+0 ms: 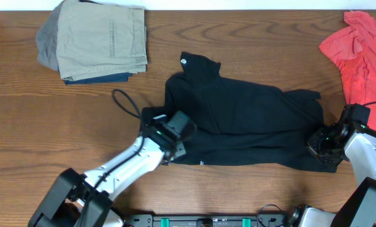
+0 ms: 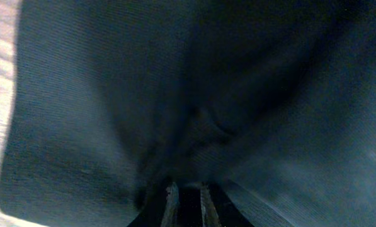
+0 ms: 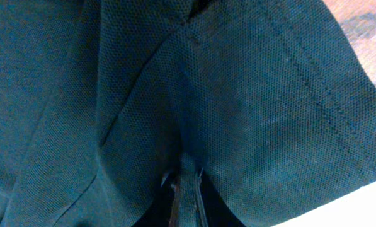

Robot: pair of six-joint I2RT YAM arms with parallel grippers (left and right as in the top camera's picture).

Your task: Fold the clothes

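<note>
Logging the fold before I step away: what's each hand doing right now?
Left hand: closed, pinching the black shirt.
Right hand: closed, pinching the black shirt as well.

Open tabletop (image 1: pixel 250 44) runs behind the black shirt (image 1: pixel 250 120). A folded stack (image 1: pixel 99 41) blocks far left, a coral-red shirt (image 1: pixel 361 53) far right.

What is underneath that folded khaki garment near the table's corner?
Under the khaki garment, a grey garment peeks out along the left side and a navy garment along the near edge. Whether anything else lies beneath is covered.
</note>
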